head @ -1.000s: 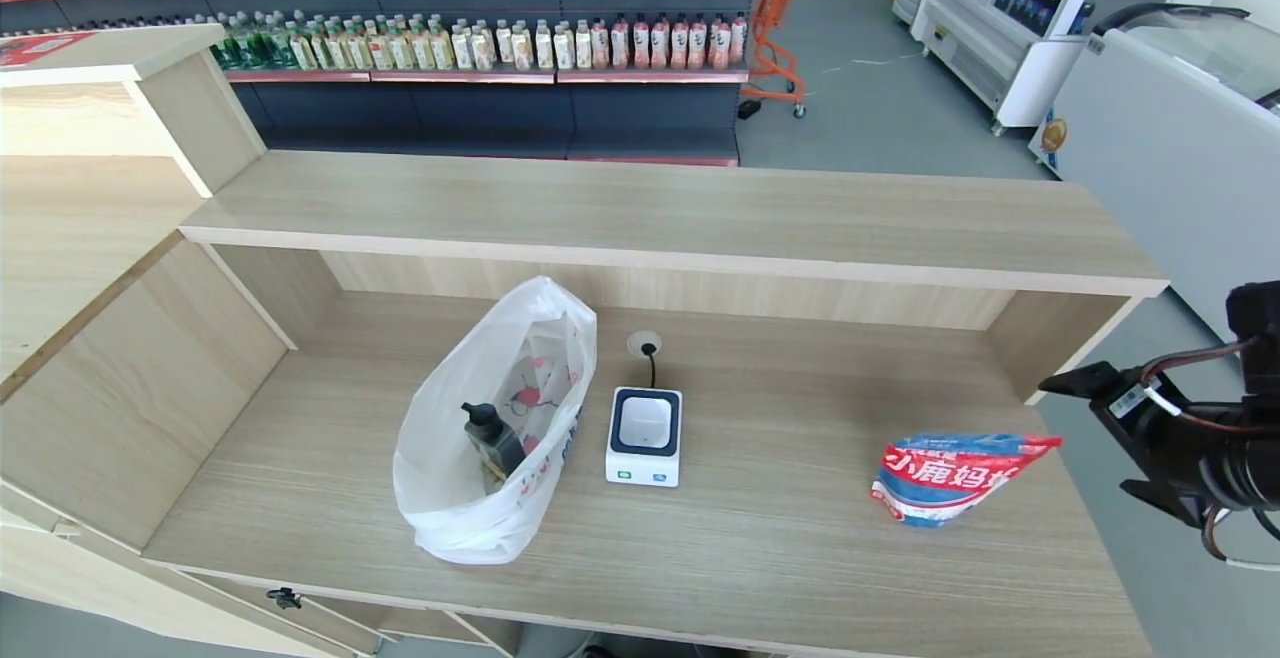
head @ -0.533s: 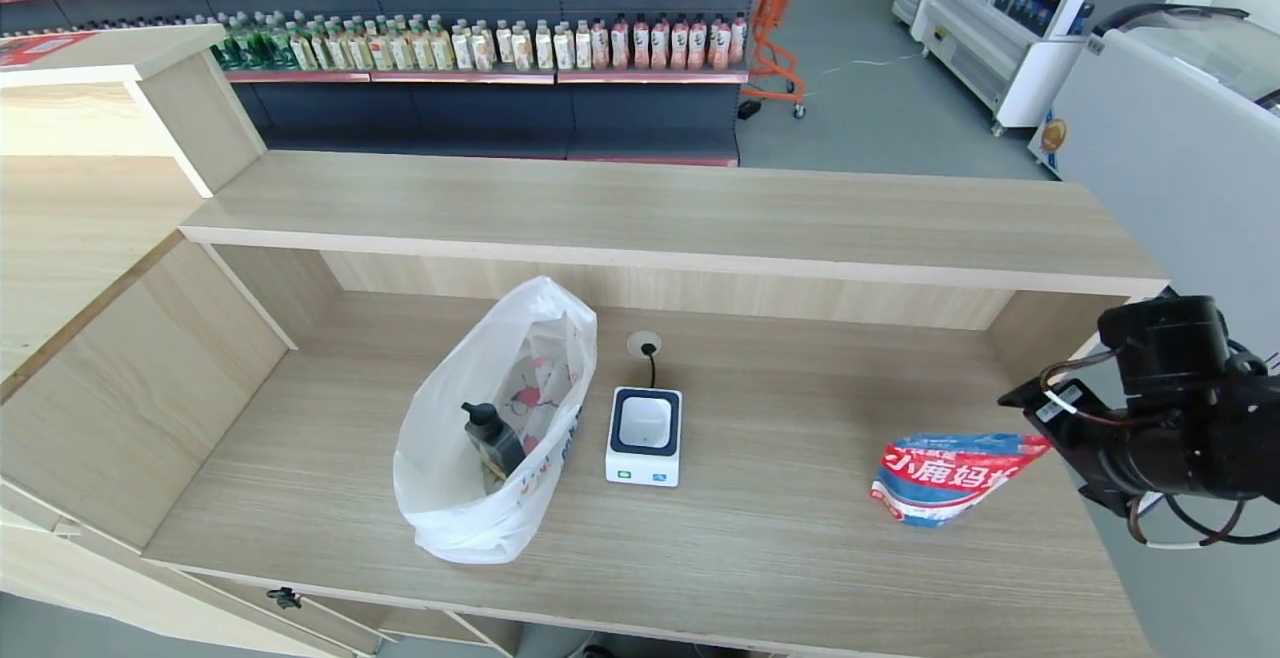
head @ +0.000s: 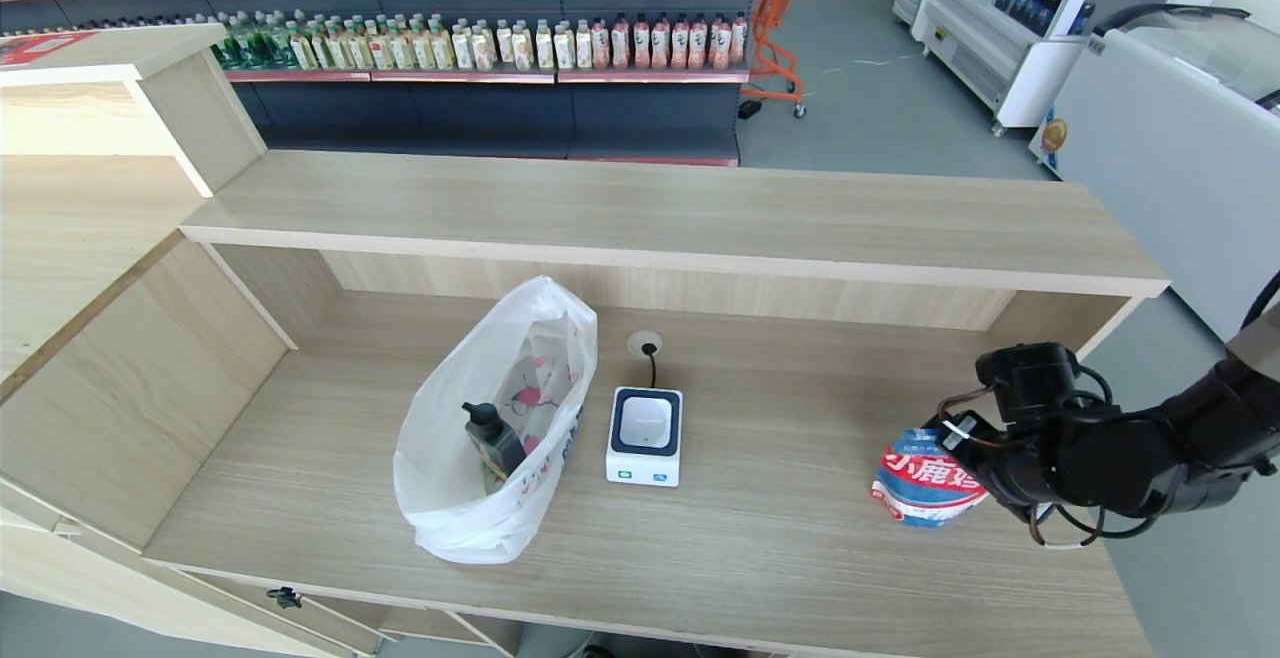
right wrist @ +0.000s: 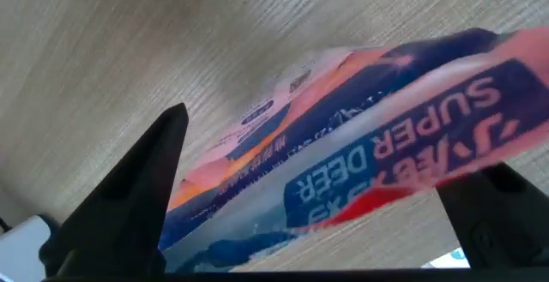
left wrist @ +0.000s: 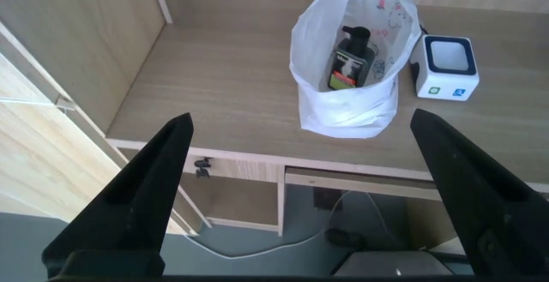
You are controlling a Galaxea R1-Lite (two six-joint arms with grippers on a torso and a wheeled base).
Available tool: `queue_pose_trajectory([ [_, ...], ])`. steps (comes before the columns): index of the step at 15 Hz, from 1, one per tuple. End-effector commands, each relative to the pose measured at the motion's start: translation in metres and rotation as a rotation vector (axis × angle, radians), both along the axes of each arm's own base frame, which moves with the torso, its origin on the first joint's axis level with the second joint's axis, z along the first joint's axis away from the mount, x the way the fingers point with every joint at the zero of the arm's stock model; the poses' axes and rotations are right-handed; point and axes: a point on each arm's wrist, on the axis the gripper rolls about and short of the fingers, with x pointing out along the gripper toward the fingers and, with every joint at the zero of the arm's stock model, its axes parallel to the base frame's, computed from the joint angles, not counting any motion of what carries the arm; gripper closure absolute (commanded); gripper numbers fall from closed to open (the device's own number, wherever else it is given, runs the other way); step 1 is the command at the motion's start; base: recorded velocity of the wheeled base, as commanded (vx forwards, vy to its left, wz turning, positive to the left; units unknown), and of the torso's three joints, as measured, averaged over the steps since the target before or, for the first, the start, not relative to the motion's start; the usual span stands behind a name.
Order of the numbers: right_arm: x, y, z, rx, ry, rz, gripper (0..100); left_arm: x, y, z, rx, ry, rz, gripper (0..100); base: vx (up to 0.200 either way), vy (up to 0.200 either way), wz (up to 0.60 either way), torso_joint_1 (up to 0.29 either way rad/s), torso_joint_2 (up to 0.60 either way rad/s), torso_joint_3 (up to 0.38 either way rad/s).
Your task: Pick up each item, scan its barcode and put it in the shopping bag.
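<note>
1. A shop: long shelves of drink bottles (head: 480, 43) run along the back, with white chest freezers (head: 1180, 128) off to the robot's right. In front stands a pale wood-grain table (head: 760, 558) with a raised ledge behind it.
2. The right jaws are spread wide, low over the table's right end. They straddle a soft red, white and blue pouch (head: 920, 483).
3. In the right wrist view the pouch (right wrist: 369, 153) stands on the table in the gap between the two dark fingers (right wrist: 129, 196), reaching from one finger towards the other. Whether either finger touches it cannot be told.
4. The left jaws are also spread wide and hold nothing. They hang off the table's near edge.
5. Well ahead of the left jaws, a thin white plastic shopping bag (head: 470, 508) stands open on the table. A dark pump bottle (head: 492, 443) is propped inside it.
6. Just beside the bag, between it and the right jaws, sits a white square barcode scanner (head: 645, 435) with a dark-rimmed window. It is well apart from the pouch.
</note>
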Motion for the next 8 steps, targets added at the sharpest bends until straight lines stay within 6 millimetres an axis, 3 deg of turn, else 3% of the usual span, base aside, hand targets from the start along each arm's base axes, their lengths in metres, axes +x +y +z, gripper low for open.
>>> queue_pose_trajectory([
  [1,0.011,0.006,-0.02,-0.018,0.043,0.005,100,0.0,0.0,0.0,0.0,0.0,0.001,0,0.0,0.0,0.0,0.0,0.0,0.0],
  [3,0.021,0.012,-0.021,-0.04,0.027,0.013,100,0.0,0.0,0.0,0.0,0.0,0.001,0,0.0,0.0,0.0,0.0,0.0,0.0],
  [6,0.018,0.02,-0.028,-0.131,0.066,0.067,100,0.0,0.0,0.0,0.0,-0.001,0.001,0,0.0,0.0,0.0,0.0,0.0,0.0],
  [8,0.018,0.031,-0.02,-0.153,0.034,0.08,100,0.0,0.0,0.0,0.0,0.0,0.001,0,0.0,0.0,0.0,0.0,0.0,0.0],
])
